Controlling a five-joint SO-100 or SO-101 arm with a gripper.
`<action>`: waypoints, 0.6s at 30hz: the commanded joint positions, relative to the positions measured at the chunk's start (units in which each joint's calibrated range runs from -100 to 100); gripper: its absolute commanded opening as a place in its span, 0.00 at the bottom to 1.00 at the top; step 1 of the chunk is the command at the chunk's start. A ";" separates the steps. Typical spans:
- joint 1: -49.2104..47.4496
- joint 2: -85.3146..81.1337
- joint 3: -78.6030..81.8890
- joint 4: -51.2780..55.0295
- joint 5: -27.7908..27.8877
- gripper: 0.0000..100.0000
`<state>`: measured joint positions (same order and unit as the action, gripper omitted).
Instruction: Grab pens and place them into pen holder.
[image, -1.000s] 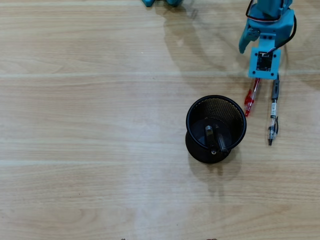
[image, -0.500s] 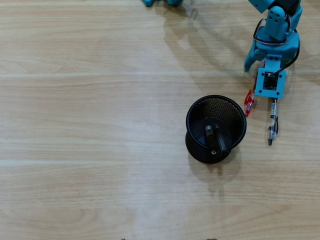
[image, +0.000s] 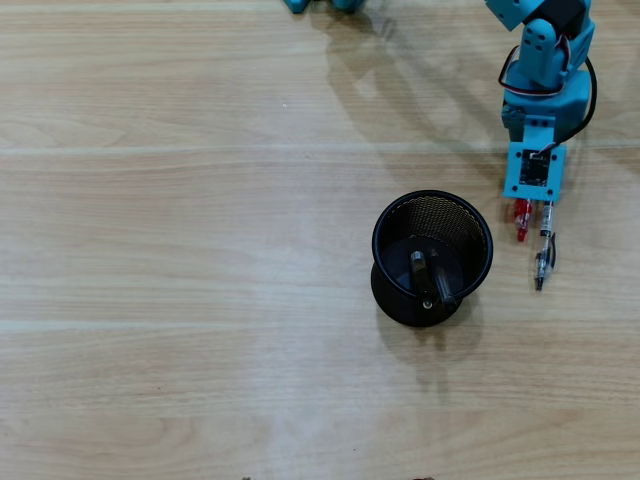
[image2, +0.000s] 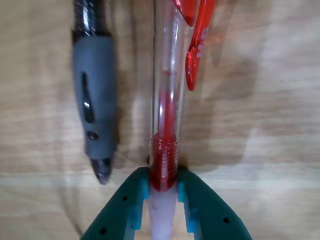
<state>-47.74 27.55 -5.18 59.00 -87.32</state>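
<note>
The red and clear pen lies on the wooden table, with its clip at the top of the wrist view. My gripper has its teal fingers pressed against both sides of the pen's red threaded end. A grey-grip pen lies beside it on the left. In the overhead view my gripper points down over the red pen, with the grey pen just to its right. The black mesh pen holder stands to the left and holds two dark pens.
The blue arm reaches in from the top right of the overhead view. Bare wooden table spreads left of and below the holder. A blue part shows at the top edge.
</note>
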 joint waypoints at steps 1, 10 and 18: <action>1.61 -9.29 -0.21 0.26 3.89 0.02; 10.24 -32.28 -0.57 -12.98 16.70 0.02; 25.73 -39.05 16.27 -45.98 27.94 0.02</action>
<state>-27.65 -6.73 3.50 26.96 -61.09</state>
